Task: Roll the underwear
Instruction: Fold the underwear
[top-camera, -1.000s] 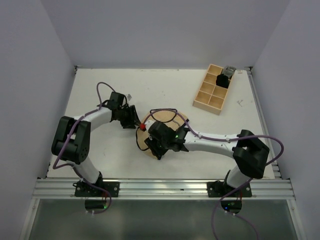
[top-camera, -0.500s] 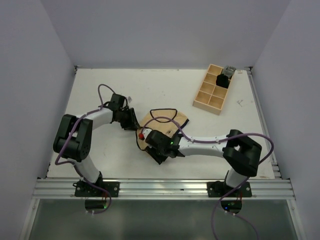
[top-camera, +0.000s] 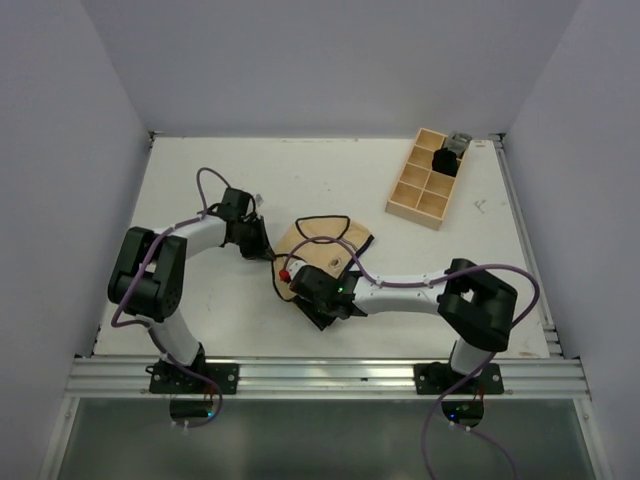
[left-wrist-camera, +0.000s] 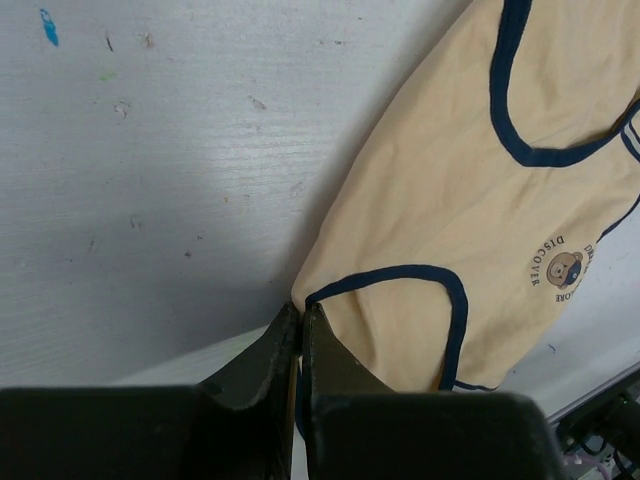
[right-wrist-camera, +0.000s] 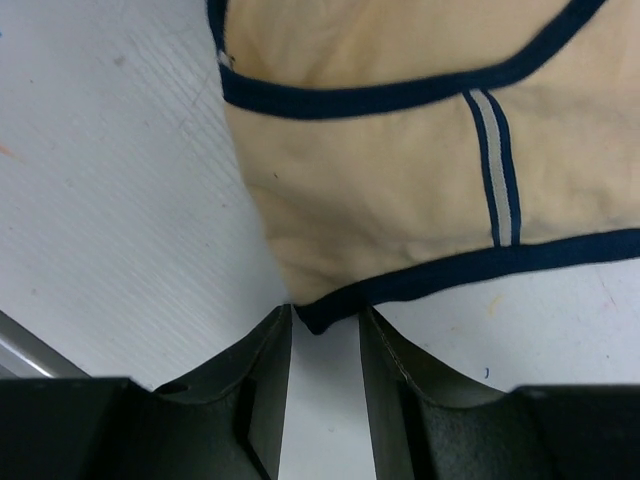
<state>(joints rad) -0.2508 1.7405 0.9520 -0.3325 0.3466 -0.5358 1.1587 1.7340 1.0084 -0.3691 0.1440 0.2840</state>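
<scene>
So the soft tan fabric underwear with dark trim (top-camera: 328, 248) is lying flat on the white table (top-camera: 200, 180), about the middle of the overhead frame. It's well apart from the light wooden compartment tray (top-camera: 424, 182) in the upper right. No roll started as far as I can see; it's spread out with the little bear print showing.

The black left gripper (left-wrist-camera: 301, 322) has its jaws pressed together right on the garment's corner, at the bottom centre of its wrist view. There looks to be a sliver of tan caught between them. The black right gripper (right-wrist-camera: 322, 325) has its jaws spread, and another trimmed corner pokes into the gap between the 2 fingers, nothing pinched.

My worry is that both bites are tiny. The left one maybe has just the hem, so any pull could slip it free and the fabric flops down. If the right closes where it is, it may only nip the trim tip or miss it. Then 1 side lifts while the other drags, and you get a crooked, lopsided roll. Thin cloth also bunches easily.
</scene>
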